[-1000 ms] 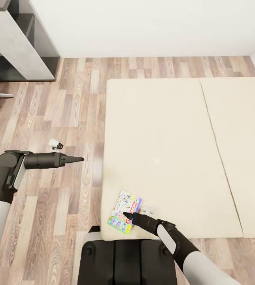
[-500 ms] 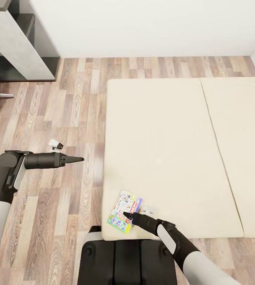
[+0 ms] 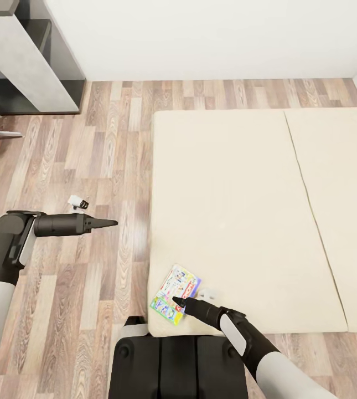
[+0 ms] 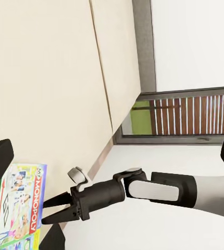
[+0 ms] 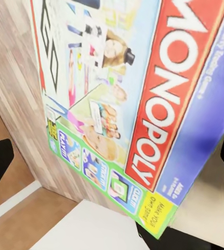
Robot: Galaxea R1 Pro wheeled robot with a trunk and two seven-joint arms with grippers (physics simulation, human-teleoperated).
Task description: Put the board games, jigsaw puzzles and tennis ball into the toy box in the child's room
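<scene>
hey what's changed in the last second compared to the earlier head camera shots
Very little. The whole head view has shifted slightly: bed, floor and grey shelf unit slid a little to the right together, so the camera moved; the board game also turned a little on the bed. The Monopoly board game lies at the bed's near corner as before, the right pincer still poised over it, nothing grasped. The left pincer still hangs over the floor.

Board game reads "MONOPOLY" on its red band.
</scene>
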